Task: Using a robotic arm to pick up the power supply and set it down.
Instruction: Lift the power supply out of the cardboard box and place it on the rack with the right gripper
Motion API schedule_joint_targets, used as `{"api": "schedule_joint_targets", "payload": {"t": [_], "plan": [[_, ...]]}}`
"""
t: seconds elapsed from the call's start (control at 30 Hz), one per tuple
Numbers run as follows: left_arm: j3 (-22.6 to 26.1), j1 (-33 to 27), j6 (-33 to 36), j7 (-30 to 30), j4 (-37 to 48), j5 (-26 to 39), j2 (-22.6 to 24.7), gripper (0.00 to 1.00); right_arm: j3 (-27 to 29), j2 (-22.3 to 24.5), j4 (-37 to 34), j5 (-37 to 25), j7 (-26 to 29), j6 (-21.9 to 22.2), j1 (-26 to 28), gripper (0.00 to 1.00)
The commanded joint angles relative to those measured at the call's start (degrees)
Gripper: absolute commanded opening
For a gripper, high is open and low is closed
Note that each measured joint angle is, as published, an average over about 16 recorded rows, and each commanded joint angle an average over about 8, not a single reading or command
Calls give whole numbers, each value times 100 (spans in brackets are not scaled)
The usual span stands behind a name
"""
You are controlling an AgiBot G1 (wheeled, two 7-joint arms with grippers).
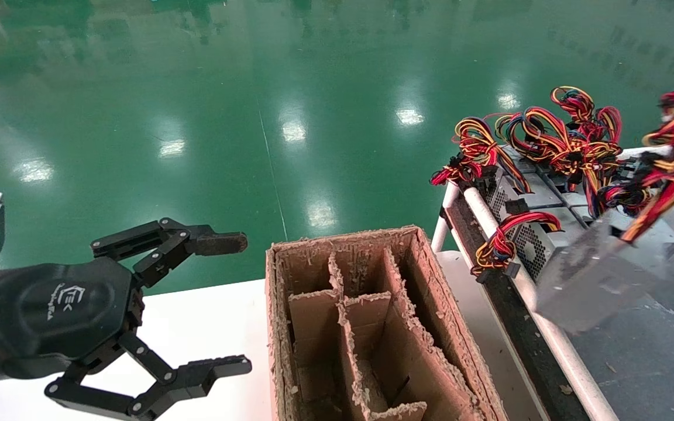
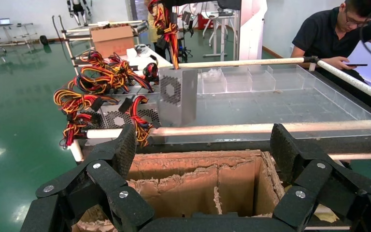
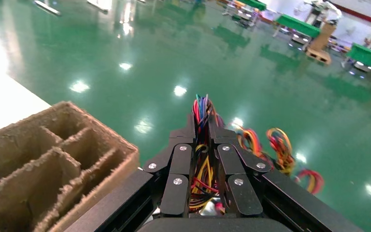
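A silver-grey power supply (image 1: 600, 275) hangs tilted in the air over the cart at the right, suspended by its red, yellow and black wires (image 1: 673, 175). The left wrist view shows it (image 2: 176, 94) upright above the cart's clear tray. My right gripper (image 3: 202, 133) is shut on that wire bundle (image 3: 200, 108), which runs between its fingers. My left gripper (image 1: 240, 304) is open and empty, held above the white table beside the cardboard box; its fingers (image 2: 125, 145) frame the box in its own wrist view.
A worn cardboard box (image 1: 425, 257) with dividers stands in front of me. Several more power supplies (image 1: 524, 193) with tangled wires lie on the cart behind a white rail (image 1: 489, 216). A person (image 2: 338, 34) sits beyond the cart. Green floor lies past the table (image 1: 196, 316).
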Motion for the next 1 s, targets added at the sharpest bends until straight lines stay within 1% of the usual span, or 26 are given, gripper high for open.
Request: {"api": "schedule_joint_targets", "payload": {"t": [0.03,0.27,0.5,0.67,0.77,0.87,1.0], "plan": [[0,0,0,0,0,0,0,100,-9,158,-90,178,-110,34,-158,0],[0,0,0,0,0,0,0,100,-460,583,-497,814,-558,-192,-484,0],[1,0,0,0,0,0,0,100,-1158,854,-458,1409,-944,-174,-646,0],[1,0,0,0,0,-1,0,100,-1663,926,-238,1838,-1247,33,-705,0],[1,0,0,1,0,-1,0,100,-1875,901,-40,2031,-1441,223,-725,0],[1,0,0,1,0,-1,0,100,-1985,826,161,2132,-1598,446,-734,0],[1,0,-1,1,0,-1,-1,100,-1986,655,345,2110,-1676,732,-723,0]]}}
